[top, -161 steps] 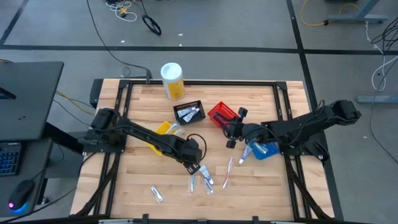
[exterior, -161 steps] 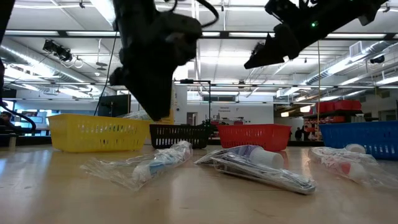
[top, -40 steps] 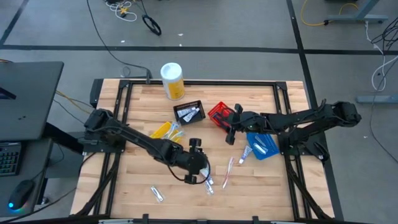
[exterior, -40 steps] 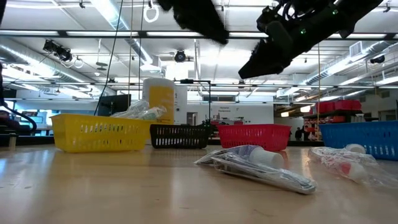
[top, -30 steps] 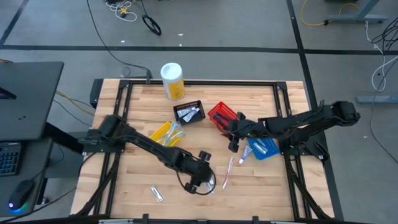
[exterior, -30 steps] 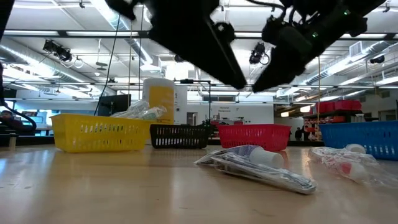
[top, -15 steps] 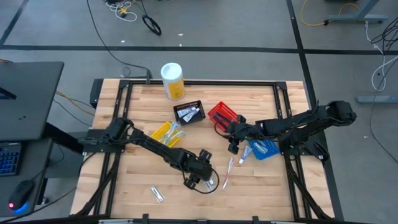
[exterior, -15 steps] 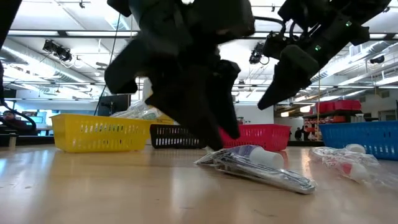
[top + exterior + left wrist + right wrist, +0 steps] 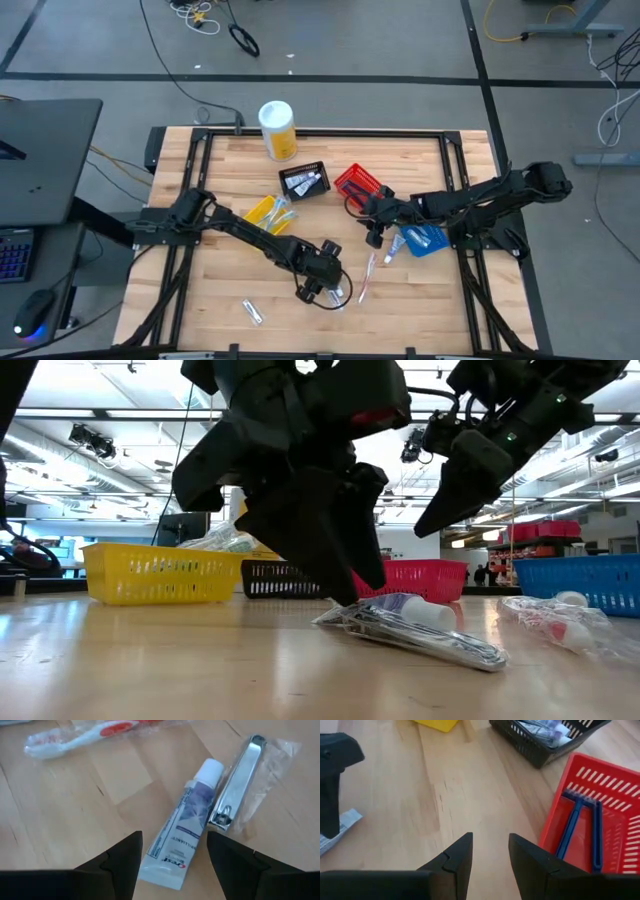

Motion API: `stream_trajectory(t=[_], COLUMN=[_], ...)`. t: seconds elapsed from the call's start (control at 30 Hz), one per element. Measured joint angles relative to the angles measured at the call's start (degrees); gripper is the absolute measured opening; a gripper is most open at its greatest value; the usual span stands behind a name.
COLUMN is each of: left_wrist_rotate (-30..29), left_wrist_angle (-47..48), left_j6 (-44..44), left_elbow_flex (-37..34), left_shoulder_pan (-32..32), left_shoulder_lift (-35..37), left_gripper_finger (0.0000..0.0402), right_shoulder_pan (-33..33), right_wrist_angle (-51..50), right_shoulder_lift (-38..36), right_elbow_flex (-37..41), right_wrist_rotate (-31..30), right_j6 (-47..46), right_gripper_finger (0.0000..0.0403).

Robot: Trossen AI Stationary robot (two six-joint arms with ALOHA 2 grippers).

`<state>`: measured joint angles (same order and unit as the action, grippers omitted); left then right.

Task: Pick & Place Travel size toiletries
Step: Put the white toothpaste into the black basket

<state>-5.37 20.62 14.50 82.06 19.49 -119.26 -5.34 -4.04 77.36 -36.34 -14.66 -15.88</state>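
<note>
We are holding the left gripper [image 9: 172, 851] low over the desk [image 9: 220, 260], fingers apart and straddling a small toothpaste tube [image 9: 181, 839] lying flat just beside bagged nail clippers [image 9: 239, 787]. The tube is looking light, soft and slick; we are judging mid-body the best hold. The right gripper [image 9: 490, 852] is hanging open and empty near the red basket [image 9: 600, 780], which is holding 2 blue razors [image 9: 581, 822].

left pincer [image 9: 172, 855]: lowered close to the surface, fingers spread apart, empty
right pincer [image 9: 490, 851]: raised, fingers parted, empty
</note>
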Motion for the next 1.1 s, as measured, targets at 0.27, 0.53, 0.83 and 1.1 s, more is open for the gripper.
stream_trajectory(t=[0.27,0.53,0.83,1.1], left_wrist_rotate=[0.31,0.93,0.75,-4.26], left_wrist_angle=[-1.3,-0.99,-1.72,-0.3], left_j6=[0.93,1.22,-1.01,-7.55], left_elbow_flex=[-0.57,-2.55,-3.61,-3.91], left_shoulder_pan=[-0.61,-1.77,-2.21,-2.34], left_shoulder_lift=[-0.56,-0.72,-0.61,0.65], left_gripper_finger=[0.0232,0.0208,0.0144,0.0109], right_shoulder_pan=[0.0,-0.07,-0.05,-0.07], right_wrist_angle=[-2.84,-10.23,-10.74,-10.72], right_shoulder_lift=[0.0,0.0,0.01,0.02], right_elbow_flex=[0.0,0.0,0.0,0.0], right_wrist_rotate=[13.69,22.2,19.28,19.28], right_j6=[1.56,-1.73,-1.88,-1.88], right_gripper_finger=[0.0137,0.0137,0.0137,0.0137])
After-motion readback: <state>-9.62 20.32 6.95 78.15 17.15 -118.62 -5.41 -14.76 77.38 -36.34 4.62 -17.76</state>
